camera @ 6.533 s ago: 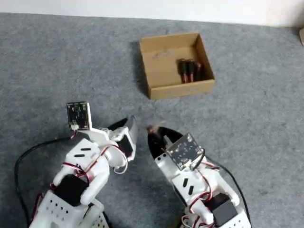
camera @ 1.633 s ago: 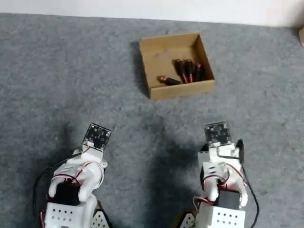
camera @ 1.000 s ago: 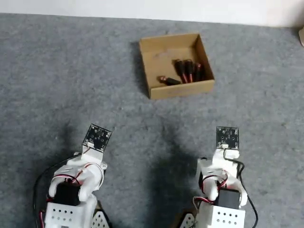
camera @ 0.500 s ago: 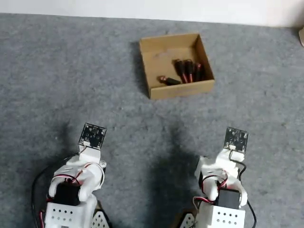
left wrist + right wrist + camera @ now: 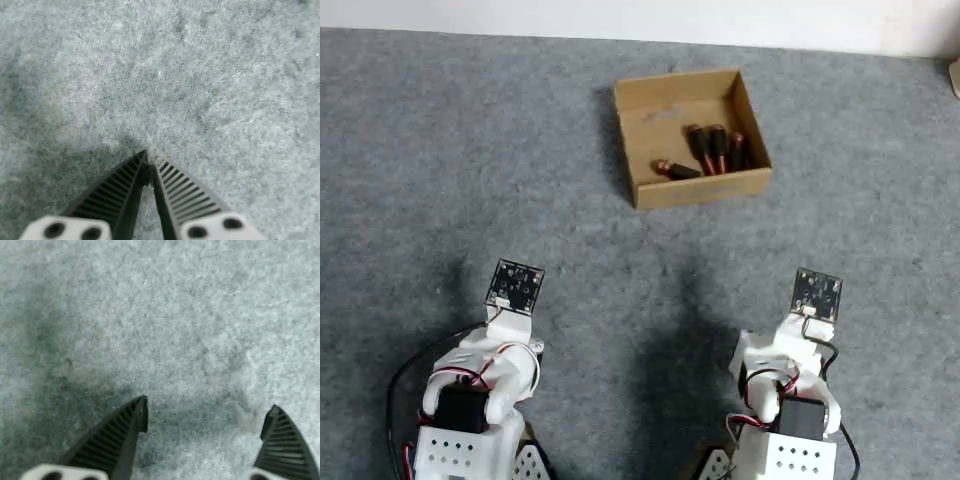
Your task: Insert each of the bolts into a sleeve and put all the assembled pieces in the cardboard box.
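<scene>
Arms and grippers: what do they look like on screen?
Both arms: white shells, black motors, red-and-white wires, a dark square circuit board at each wrist. Left gripper and right gripper: black ribbed fingers tapering to points, on white bases with holes.

Soft, even light; faint shadows

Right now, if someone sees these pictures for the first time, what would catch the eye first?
The cardboard box at the far middle of the grey mat, holding dark assembled pieces. Over the mat, the left gripper is shut, the right gripper open.
</scene>
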